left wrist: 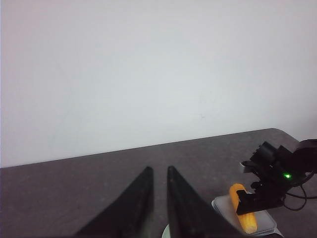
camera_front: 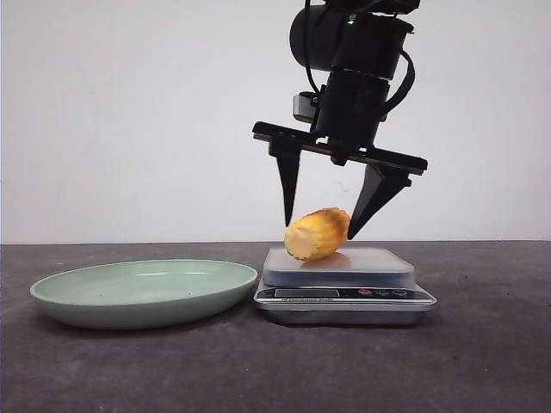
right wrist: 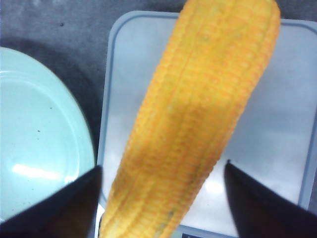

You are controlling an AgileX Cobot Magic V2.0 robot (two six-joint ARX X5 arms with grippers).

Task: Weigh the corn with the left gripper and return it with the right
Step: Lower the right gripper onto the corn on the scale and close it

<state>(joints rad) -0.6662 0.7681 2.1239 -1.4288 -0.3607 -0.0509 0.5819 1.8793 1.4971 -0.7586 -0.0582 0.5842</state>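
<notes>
The corn [camera_front: 317, 234], a stubby yellow-orange cob with a paler cut end, lies tilted on the silver kitchen scale [camera_front: 379, 262]. My right gripper [camera_front: 320, 231] hangs over it, open, one black finger on each side of the cob. The right wrist view shows the corn [right wrist: 198, 109] running between the fingers of the right gripper [right wrist: 162, 166], with a gap on both sides. My left gripper [left wrist: 159, 168] is shut and empty above the dark table, off to the left and out of the front view. From there the corn [left wrist: 249, 223] shows far off under the right arm.
A pale green plate [camera_front: 142, 292] sits on the dark table just left of the scale, its rim close to the scale's edge [right wrist: 106, 99]. A white wall backs the table.
</notes>
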